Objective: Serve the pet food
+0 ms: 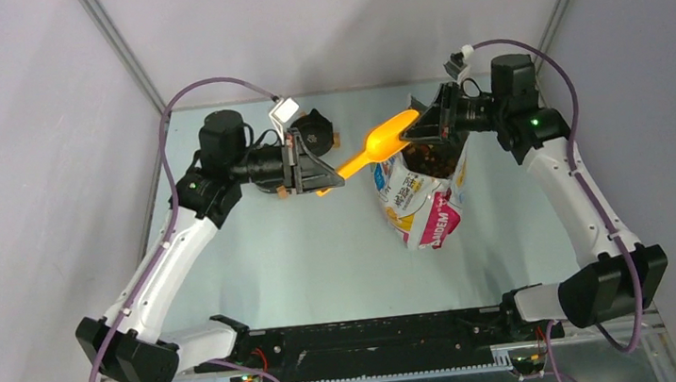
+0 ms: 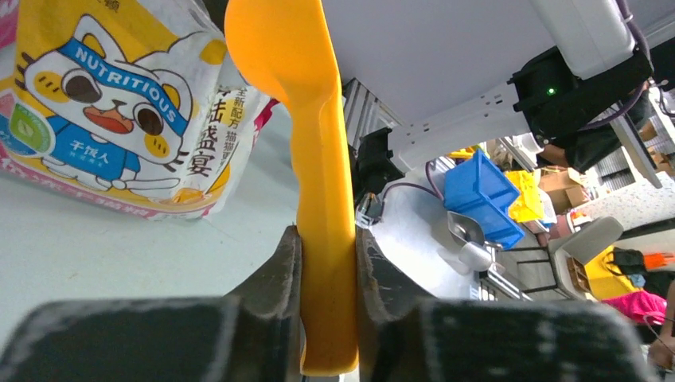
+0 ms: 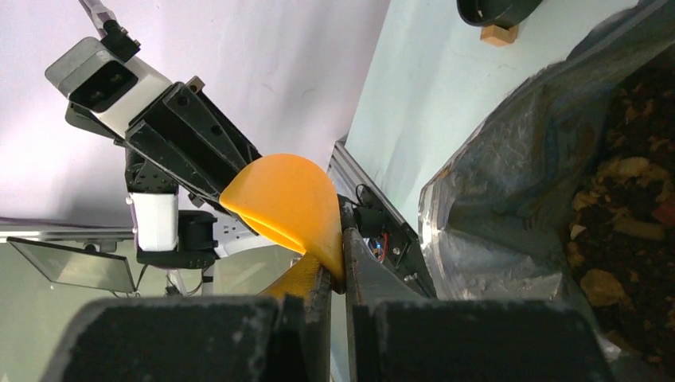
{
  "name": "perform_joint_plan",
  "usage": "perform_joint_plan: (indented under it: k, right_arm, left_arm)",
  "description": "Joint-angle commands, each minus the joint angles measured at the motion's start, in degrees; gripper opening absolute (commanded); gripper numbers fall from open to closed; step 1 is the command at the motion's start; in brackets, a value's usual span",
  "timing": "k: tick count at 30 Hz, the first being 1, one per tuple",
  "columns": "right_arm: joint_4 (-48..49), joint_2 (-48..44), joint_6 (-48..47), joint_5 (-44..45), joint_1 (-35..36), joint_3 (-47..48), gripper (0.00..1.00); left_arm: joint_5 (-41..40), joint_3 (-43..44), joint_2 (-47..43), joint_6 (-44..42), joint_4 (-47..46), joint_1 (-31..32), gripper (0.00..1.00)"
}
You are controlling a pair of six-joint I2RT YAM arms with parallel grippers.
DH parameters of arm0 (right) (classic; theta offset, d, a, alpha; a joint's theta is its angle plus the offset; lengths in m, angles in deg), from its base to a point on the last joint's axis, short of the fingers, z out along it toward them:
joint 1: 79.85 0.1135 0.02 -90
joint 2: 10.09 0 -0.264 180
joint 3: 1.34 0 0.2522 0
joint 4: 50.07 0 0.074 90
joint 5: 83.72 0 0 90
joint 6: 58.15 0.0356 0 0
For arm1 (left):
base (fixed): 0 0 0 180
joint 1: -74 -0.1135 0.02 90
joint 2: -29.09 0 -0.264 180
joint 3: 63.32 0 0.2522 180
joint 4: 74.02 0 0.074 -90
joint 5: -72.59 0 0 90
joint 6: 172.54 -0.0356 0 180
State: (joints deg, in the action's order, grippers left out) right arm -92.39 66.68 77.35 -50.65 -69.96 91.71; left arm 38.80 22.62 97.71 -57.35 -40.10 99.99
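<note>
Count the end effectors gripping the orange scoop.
2. The left end effector clamps the scoop by its handle. The right end effector pinches the rim of the scoop's bowl, just beside the open bag. None hidden.

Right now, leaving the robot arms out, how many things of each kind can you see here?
Orange scoop: 1
Printed bag: 1
Black bowl: 2
Kibble heap, inside the bag: 1
Total: 5
</note>
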Motion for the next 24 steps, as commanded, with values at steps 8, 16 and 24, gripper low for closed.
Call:
perform_joint_plan:
  k: [8, 16, 24]
  right_arm:
    - [-11.00, -6.34, -34.79, -2.34, -4.32, 3.00, 0.54]
    - [-30.60, -13.31, -84.76, 20.87, 12.06, 7.86, 0.58]
    - [-26.81, -13.93, -90.06, 26.52, 24.99, 4.38, 0.57]
  left_arm:
    - [3.51, 1.80, -0.87, -13.81, 14.99, -0.49, 0.00]
    - [4.79, 9.93, 5.65, -38.14, 47.70, 0.16, 0.00]
    - [5.70, 6.16, 3.49, -35.36, 45.28, 0.58, 0.00]
